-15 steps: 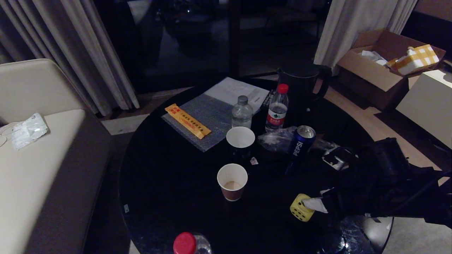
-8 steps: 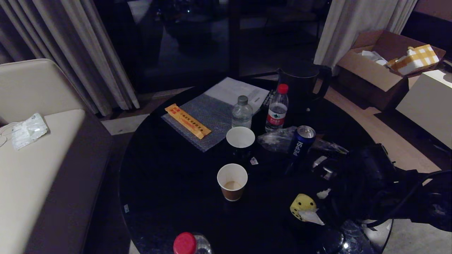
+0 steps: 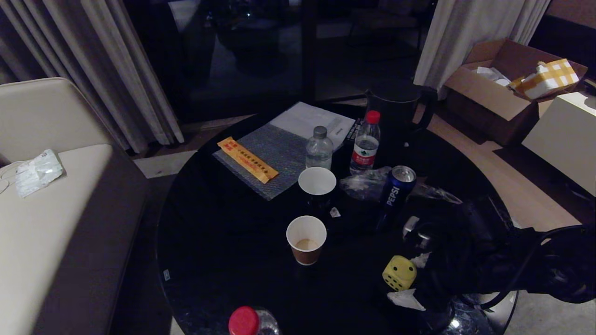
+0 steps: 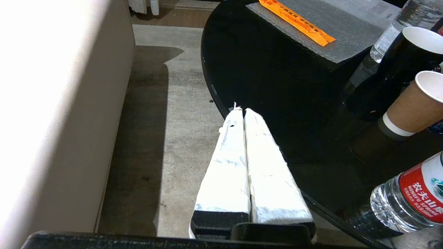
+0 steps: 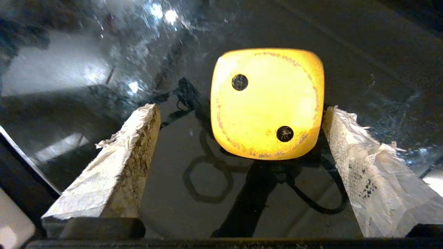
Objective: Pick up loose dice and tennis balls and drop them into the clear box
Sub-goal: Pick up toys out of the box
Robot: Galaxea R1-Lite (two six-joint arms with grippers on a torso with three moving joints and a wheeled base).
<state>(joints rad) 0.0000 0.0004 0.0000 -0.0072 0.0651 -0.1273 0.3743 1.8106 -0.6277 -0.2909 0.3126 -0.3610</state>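
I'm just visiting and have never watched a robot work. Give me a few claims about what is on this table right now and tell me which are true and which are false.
1. The right tool is open, with the yellow die lying on the table between its fingers. True.
2. The die's upward face shows five pips. False: it shows two.
3. The left tool is shut and holds nothing. True.
4. The Pepsi can lies tipped on its side. False: it stands upright.
5. The brown paper cup has some liquid in the bottom. True.
6. The clear box sits beside the die. False: no clear box shows in any view.
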